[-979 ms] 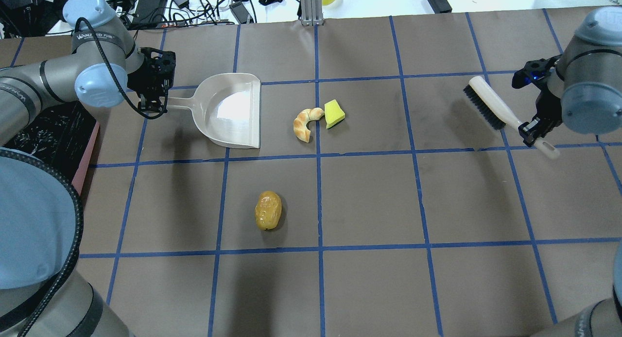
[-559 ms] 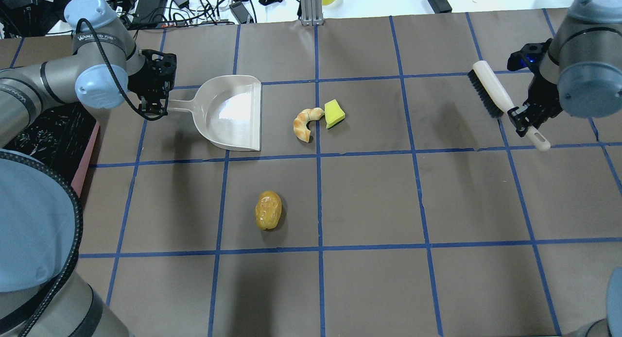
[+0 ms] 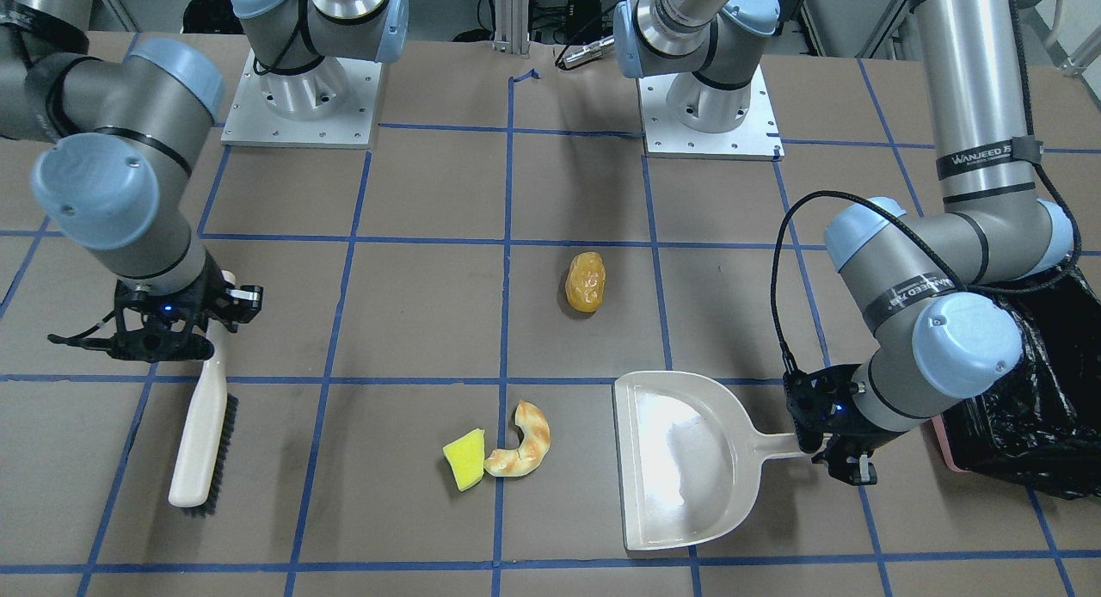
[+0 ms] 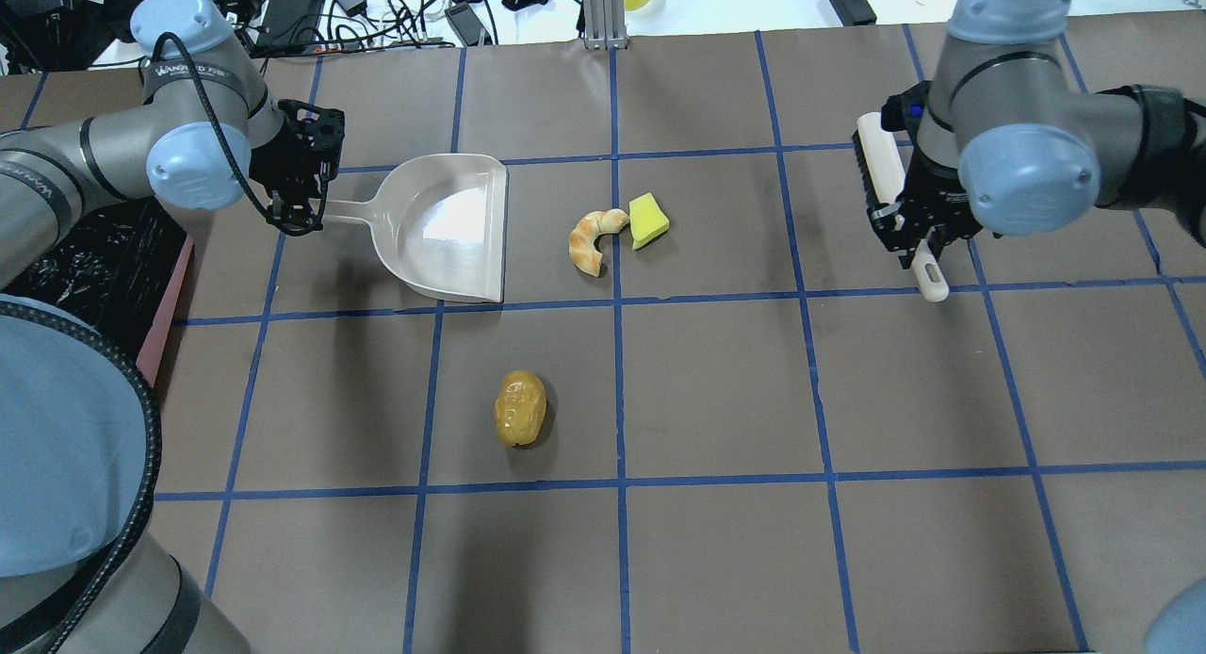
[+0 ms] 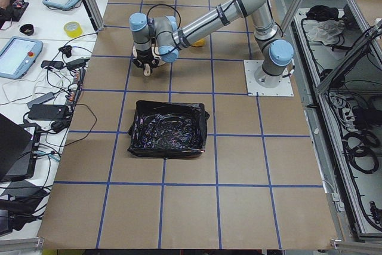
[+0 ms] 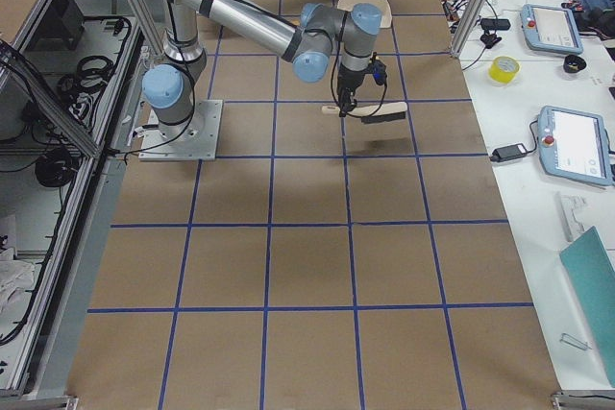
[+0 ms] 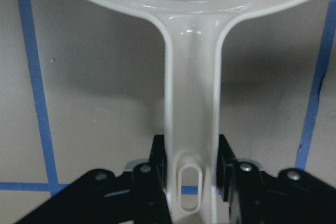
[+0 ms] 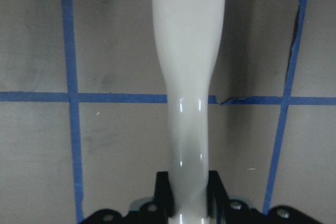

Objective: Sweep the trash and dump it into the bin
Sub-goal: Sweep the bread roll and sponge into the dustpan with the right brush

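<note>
left gripper [image 7: 191, 182]: fingers [image 7: 157, 156] clamped on the handle end of the dustpan [image 4: 452, 225], pan mouth facing 3 o'clock in overhead view

right gripper [image 8: 189, 195]: fingers [image 8: 163, 184] clamped on the handle of the brush [image 3: 202, 425], bristles facing 9 o'clock in overhead, well apart from the trash, at its 3 o'clock

croissant piece [image 4: 594, 239] and sponge wedge [image 4: 647, 220] look to be touching at the croissant tip, on the tabletop [image 4: 716, 381] near the pan mouth at its 3 o'clock

bun [image 4: 520, 407] sits alone at 6 o'clock of the pan mouth, apart from the other two

bin [image 5: 167, 128] with black liner is at the 9 o'clock edge of overhead, mostly hidden behind the left arm; all three trash items lie outside it
</note>
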Motion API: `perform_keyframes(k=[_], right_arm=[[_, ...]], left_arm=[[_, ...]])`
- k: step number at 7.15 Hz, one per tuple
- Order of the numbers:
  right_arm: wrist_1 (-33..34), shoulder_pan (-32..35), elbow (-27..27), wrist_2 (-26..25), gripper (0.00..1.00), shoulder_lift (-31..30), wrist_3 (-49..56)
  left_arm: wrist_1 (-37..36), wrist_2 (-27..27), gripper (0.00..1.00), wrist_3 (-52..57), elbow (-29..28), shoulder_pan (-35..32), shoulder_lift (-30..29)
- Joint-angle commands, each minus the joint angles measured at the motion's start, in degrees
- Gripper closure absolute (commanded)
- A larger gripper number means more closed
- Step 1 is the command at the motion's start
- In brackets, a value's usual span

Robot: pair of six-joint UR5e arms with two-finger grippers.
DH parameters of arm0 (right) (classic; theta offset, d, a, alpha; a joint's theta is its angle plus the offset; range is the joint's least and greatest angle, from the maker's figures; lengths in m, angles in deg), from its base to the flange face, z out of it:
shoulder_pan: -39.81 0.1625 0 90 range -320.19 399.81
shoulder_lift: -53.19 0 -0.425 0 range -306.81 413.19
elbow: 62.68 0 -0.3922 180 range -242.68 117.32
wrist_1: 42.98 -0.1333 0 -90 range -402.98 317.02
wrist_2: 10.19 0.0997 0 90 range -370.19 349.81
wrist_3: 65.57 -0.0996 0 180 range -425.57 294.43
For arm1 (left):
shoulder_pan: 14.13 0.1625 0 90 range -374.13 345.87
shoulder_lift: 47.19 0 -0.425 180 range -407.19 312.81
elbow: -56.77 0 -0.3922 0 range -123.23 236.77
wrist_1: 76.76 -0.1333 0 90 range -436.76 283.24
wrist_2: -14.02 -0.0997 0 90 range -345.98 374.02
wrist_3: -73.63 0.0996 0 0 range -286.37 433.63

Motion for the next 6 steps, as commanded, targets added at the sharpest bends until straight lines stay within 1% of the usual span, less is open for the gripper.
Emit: perform_keyframes(k=[1,2,3,4,6], right_arm=[[0.5,10.0,0.0,0.3,1.00,2.5,-15.8],[1.4,14.1,-0.1,0.3,1.00,4.1,-20.4],[1.6,15.7,-0.2,2.9,1.00,4.8,-24.7],[2.4,17.9,-1.8,5.9,1.00,6.4,-28.9],[2.4,25.4,-10.2,8.5,1.00,14.4,-37.4]], left_arm=[[0.0,-0.2,1.00,0.0,0.0,0.0,0.0],[0.0,-0.3,1.00,0.0,0.0,0.0,-0.1],[0.0,-0.3,1.00,0.0,0.0,0.0,0.0],[0.0,-0.3,1.00,0.0,0.0,0.0,0.0],[0.1,-0.3,1.00,0.0,0.1,0.0,0.0]])
